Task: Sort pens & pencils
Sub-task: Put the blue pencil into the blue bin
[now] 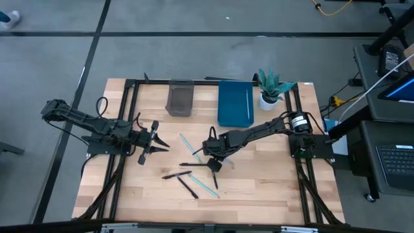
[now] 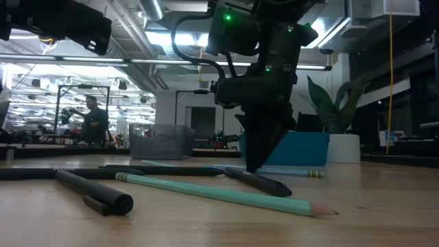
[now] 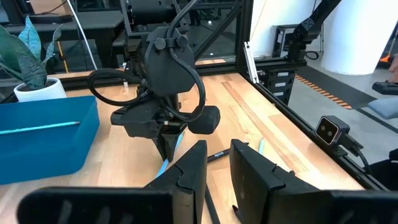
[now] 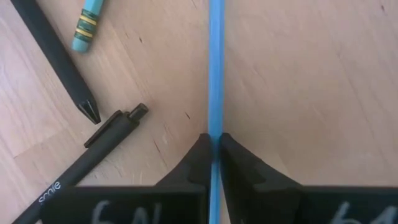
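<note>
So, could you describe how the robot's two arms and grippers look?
Both arms are dark, jointed links with black cables looped along them. The left gripper has two thin pointed fingers. The right gripper has black wedge-shaped fingers; green lights glow on its wrist housing.

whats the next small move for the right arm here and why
Probably a short straight lift. The right gripper is down at the table with its fingers shut on a blue pencil, which still lies along the wood, with black pens close beside it. Lifting clear first should keep them undisturbed before carrying toward the blue tray, which already holds a blue stick. The left gripper waits open.
</note>
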`<state>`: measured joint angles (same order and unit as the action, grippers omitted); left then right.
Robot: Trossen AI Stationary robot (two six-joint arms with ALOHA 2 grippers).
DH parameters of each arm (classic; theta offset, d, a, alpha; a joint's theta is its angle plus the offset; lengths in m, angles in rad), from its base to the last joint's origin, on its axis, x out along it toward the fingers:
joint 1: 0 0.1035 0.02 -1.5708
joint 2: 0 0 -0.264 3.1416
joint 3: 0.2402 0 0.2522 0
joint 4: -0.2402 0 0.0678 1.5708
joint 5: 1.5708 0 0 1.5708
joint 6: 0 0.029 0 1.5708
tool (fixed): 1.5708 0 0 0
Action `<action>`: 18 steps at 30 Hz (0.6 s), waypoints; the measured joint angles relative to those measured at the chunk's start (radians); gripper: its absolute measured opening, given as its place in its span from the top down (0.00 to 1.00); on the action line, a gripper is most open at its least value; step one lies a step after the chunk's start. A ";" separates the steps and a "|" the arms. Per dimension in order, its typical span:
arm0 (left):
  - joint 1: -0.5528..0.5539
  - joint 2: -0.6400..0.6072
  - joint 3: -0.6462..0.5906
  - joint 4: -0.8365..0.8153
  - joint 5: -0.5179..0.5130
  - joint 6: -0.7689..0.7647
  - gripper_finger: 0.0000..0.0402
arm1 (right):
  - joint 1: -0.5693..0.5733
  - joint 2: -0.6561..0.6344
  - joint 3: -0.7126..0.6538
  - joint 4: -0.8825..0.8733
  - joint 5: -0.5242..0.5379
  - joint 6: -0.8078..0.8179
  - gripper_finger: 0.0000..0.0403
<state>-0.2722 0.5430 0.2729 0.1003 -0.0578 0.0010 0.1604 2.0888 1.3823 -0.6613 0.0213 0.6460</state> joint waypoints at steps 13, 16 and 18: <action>0.000 0.000 0.000 -0.003 0.000 0.000 0.84 | 0.000 0.001 0.030 -0.004 0.001 -0.031 0.96; 0.000 0.000 0.000 -0.004 0.000 0.000 0.84 | 0.000 0.009 0.074 -0.029 -0.004 -0.064 0.96; 0.000 0.000 0.000 -0.004 0.000 0.000 0.84 | 0.002 0.013 0.097 -0.042 -0.010 -0.084 0.96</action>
<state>-0.2722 0.5430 0.2729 0.0963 -0.0574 0.0013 0.1621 2.1014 1.4798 -0.7029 0.0109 0.5625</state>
